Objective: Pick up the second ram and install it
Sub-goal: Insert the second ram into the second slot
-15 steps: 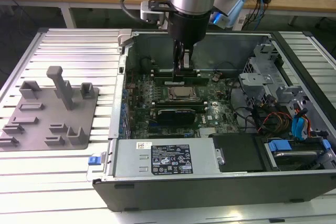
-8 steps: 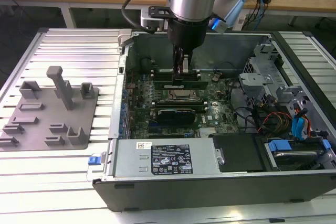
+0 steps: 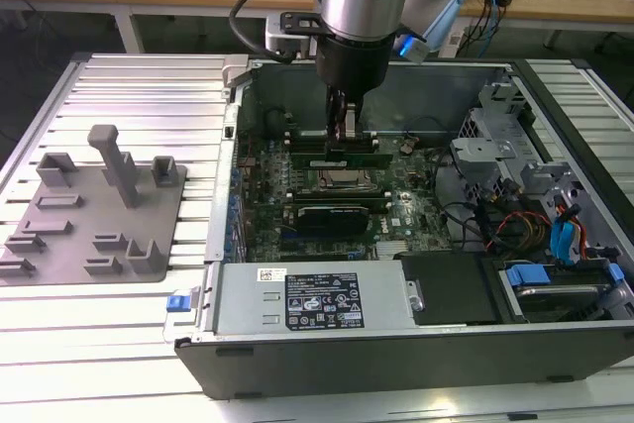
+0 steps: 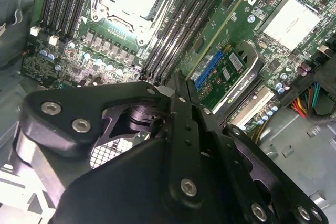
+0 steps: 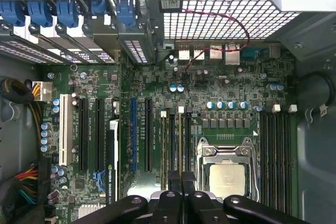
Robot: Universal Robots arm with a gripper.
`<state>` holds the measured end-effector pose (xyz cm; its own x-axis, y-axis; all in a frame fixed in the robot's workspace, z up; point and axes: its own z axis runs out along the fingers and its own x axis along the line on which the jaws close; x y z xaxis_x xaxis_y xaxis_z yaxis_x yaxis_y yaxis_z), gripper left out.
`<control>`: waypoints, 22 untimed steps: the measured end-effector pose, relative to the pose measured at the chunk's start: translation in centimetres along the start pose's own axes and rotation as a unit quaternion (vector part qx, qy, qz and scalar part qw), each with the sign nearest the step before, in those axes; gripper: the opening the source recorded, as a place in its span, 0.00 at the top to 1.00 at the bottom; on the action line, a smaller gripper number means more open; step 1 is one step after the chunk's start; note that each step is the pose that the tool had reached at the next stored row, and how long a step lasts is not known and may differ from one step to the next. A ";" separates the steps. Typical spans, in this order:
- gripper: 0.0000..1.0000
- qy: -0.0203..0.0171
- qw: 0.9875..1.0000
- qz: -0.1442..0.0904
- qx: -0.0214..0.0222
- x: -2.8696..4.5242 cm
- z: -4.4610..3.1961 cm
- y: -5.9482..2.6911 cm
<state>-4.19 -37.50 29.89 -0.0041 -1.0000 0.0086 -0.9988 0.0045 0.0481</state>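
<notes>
In the exterior view the gripper (image 3: 342,136) reaches down into the open computer case (image 3: 213,245); its fingers are drawn narrow, pinching the top edge of the second ram (image 3: 371,158), which stands on edge over the slots just beside the CPU socket (image 3: 342,181). In the second wrist view the gripper (image 4: 178,83) sits over the long memory slots (image 4: 181,30). In the first wrist view the gripper (image 5: 181,181) is just beside the CPU socket (image 5: 227,177).
</notes>
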 end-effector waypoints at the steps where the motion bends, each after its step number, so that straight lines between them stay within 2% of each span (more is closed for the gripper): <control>1: 0.91 0.000 1.000 0.000 0.000 0.00 0.00 0.00; 5: 0.91 0.000 1.000 0.000 0.000 0.00 0.16 -0.01; 9: 0.91 0.000 1.000 0.000 0.001 -0.01 1.56 -0.07; 15: 0.91 0.000 1.000 -0.004 0.003 -0.03 2.99 -0.15; 17: 0.91 0.000 1.000 -0.006 0.004 -0.03 3.84 -0.19; 19: 0.91 0.000 1.000 -0.006 0.004 -0.04 4.12 -0.69; 22: 0.91 0.000 1.000 -0.006 0.004 -0.05 4.86 -0.73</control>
<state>-3.69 -37.49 24.99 0.0084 -0.9999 0.0086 -0.9991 -0.0080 0.0410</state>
